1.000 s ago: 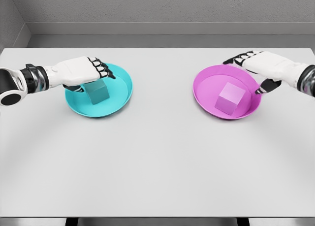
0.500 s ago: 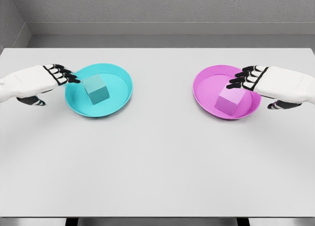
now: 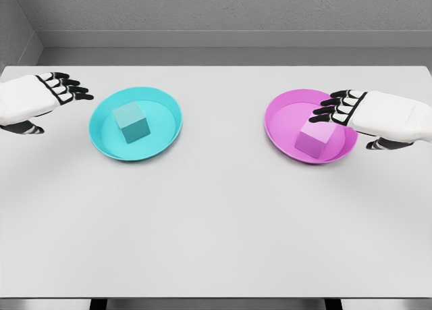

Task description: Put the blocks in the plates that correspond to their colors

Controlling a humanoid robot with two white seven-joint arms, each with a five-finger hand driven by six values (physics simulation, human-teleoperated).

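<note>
Head view, two plates, cyan plate (image 3: 162, 140) with one cyan block (image 3: 131, 121), pink plate (image 3: 280, 131) with one pink block (image 3: 316, 139), both hands' fingers released, left hand (image 3: 30, 100), right hand (image 3: 385, 117)

You get bright, even, diffuse light; soft faint shadows under the table (image 3: 216, 222) objects; no glare; sharp render; slight compression softness.

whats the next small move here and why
Probably draw the right hand back off the pink plate. The pink block already sits in it and the cyan block in the cyan plate. The left hand is clear and open; the right's fingers hang open over the rim.
</note>
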